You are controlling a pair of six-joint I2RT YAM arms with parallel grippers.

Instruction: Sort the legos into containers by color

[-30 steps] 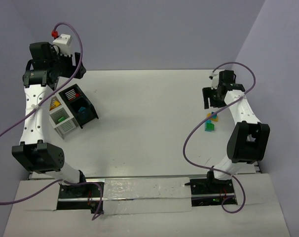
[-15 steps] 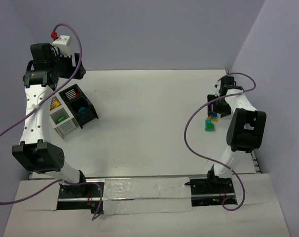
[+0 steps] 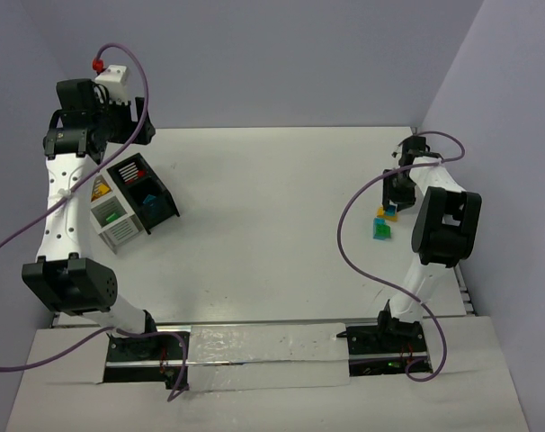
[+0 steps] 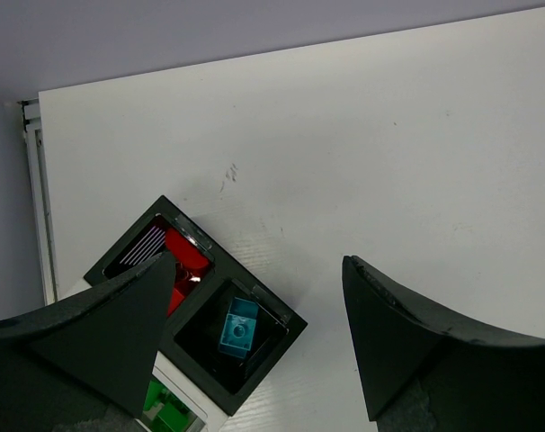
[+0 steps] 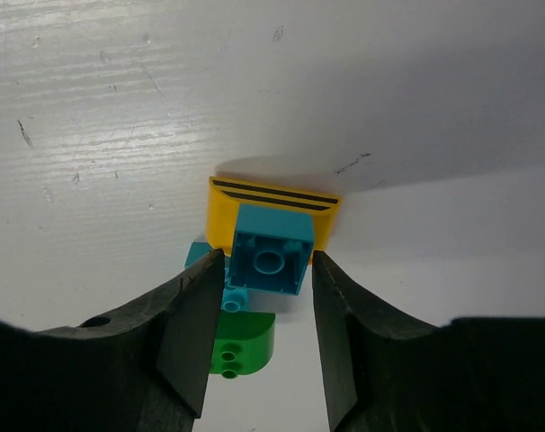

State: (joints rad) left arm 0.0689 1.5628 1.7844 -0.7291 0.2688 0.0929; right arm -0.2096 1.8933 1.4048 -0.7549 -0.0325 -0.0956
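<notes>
Well, the big white table [image 3: 254, 261] fills most of the view from above. The left arm [image 3: 61, 202] stands tall at the far left corner. The right arm [image 3: 439, 225] bends down at the right side.

The containers [image 3: 120, 225] sit on the table close to the left arm, well apart from the right arm. They are small square bins stuck together, some black and some white with slats. From the left wrist you can look down into them. One black bin [image 4: 268, 371] has a cyan brick [image 4: 239, 328] inside. The black bin next to it has red bricks [image 4: 184, 261]. A white bin at the bottom edge has green bricks [image 4: 165, 412].

The left gripper [image 4: 259, 259] hangs high above the bins. Its fingers are wide apart and hold nothing.

The right gripper [image 5: 265, 261] is down low over a little pile of legos [image 3: 382, 225] on the right side of the table. One finger is on each side of a teal brick [image 5: 271, 261]. They seem to squeeze it, but it is hard to see if both really touch. The teal brick sits right against a yellow brick [image 5: 272, 196] with two black stripes. A round green brick [image 5: 241, 346] lies just beside them.
</notes>
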